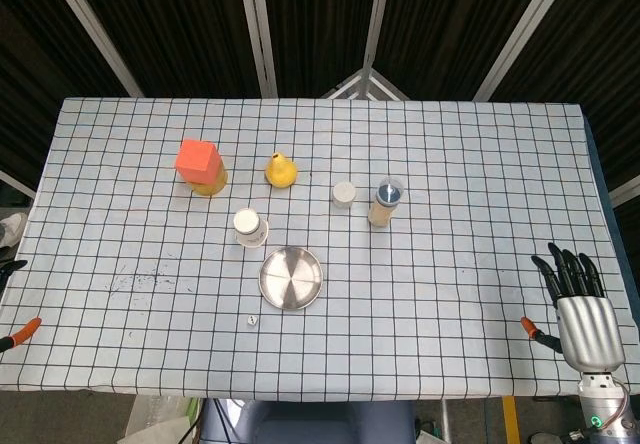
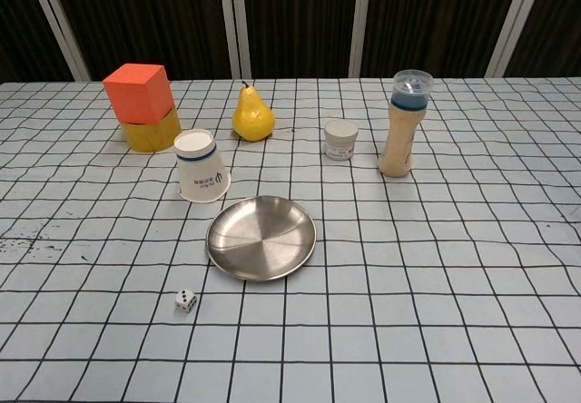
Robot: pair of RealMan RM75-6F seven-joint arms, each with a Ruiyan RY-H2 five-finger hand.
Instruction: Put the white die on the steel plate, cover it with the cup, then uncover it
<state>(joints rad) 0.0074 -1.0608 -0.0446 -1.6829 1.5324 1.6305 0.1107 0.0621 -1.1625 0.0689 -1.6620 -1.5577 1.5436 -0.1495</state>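
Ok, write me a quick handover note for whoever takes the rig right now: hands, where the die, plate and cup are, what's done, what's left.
Right hand: at the table's right edge, fingers apart, holding nothing.
Left hand: only dark fingertips and an orange-tipped thumb show at the head view's left edge; state unclear.
White die: on the cloth, just front-left of the steel plate, not touching it.
Cup: standing upside down behind the plate's left side, apart from it.
Done: nothing yet; the plate is bare.
Left: die onto the plate, cup over it, then lift the cup off.

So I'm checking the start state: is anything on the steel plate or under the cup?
The steel plate is bare; the white die lies on the cloth beside it. The cup stands upside down, so its inside is hidden.
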